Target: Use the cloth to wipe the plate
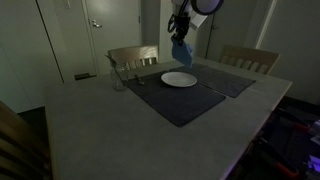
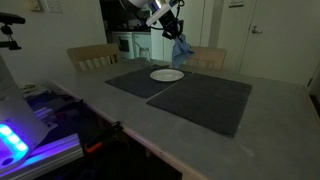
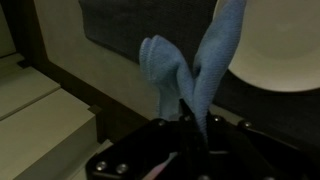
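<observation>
tool (image 1: pixel 180 33) clamped on blue cloth (image 1: pixel 181 52), held above far edge of plate (image 1: pixel 179 79) | cloth judged soft, light, limp, draped in folds below tool | hold best taken at bunched top | plate set on mat (image 1: pixel 175 103) on table (image 1: pixel 90 125), not yet wiped

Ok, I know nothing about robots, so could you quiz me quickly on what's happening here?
1. True or false: the cloth lies flat on the plate.
2. The plate sits on: A) bare table, B) a dark mat, C) a chair.
3. Fill in: the jaws are shut on the ____.
Key: 1 false, it hangs from the jaws; 2 B; 3 cloth.
</observation>
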